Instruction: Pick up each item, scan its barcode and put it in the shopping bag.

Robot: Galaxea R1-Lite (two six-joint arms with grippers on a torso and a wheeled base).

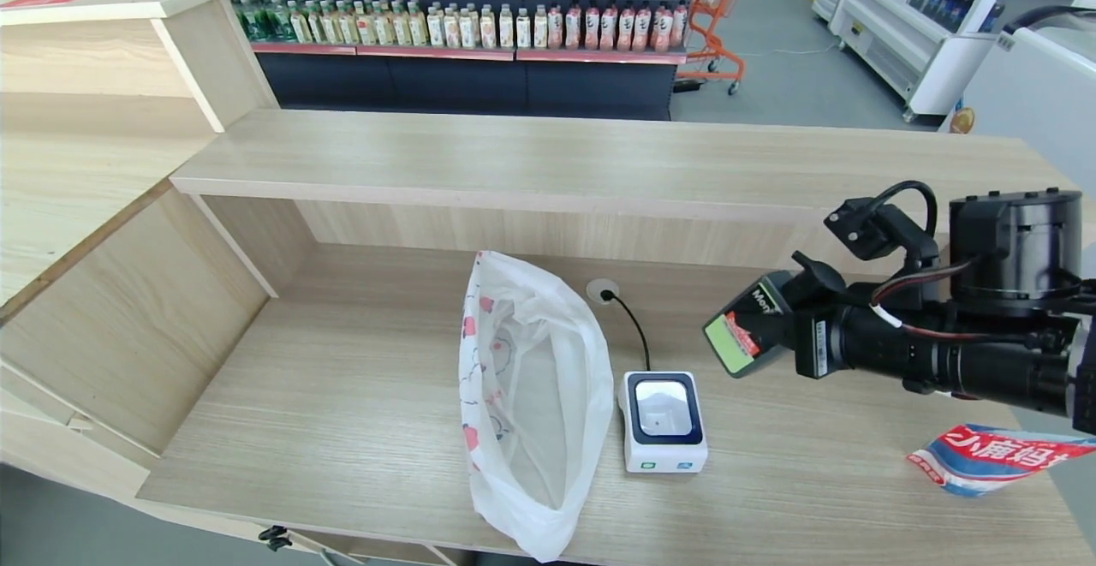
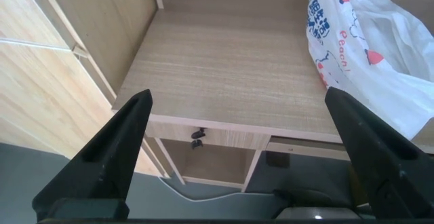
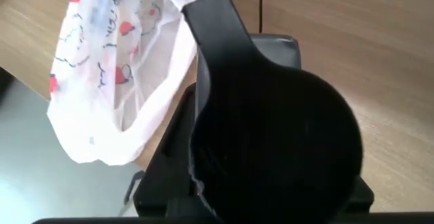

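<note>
The right claw (image 1: 783,313) is clamped on a dark flat box with a green and red label, holding it in the air over the counter (image 1: 342,412), to the right of the scanner (image 1: 664,420). The scanner sits face-up, with its cable (image 1: 634,326) running back to a hole in the counter. Just beside it on the left lies the white shopping bag (image 1: 522,395) with its mouth open. A red, white and blue snack packet (image 1: 993,459) lies at the counter's right edge. The left claw (image 2: 237,156) has its jaws spread wide with nothing between them, and it hangs at the counter's front edge near the bag.
</note>
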